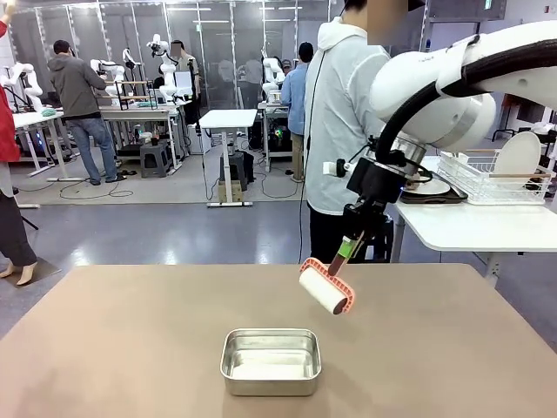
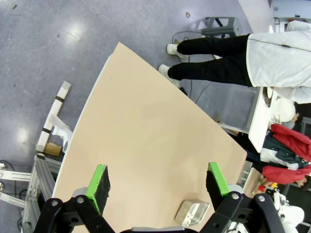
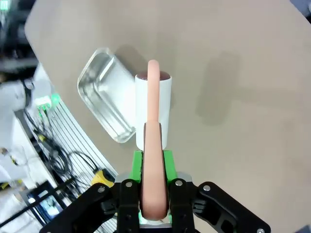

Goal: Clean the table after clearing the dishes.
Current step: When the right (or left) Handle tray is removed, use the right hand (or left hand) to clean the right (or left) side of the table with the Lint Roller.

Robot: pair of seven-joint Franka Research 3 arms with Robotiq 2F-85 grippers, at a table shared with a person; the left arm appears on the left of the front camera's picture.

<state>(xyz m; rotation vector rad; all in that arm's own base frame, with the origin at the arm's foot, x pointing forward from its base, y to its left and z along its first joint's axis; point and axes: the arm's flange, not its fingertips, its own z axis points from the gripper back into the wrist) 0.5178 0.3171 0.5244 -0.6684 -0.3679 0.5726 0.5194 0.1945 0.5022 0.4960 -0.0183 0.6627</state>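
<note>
free: table (image 1: 122,340) top open at left, right, far edge | obstacles: pan (image 1: 271,360) front-middle; roller (image 1: 325,289) in air just behind pan

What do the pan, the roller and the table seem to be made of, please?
The pan looks like thin shiny steel: it mirrors the lights. The roller seems a matte white paper roll on a smooth coral frame, probably plastic. The table has a flat tan top without glare or grain, perhaps laminate; the look leaves that open.
</note>
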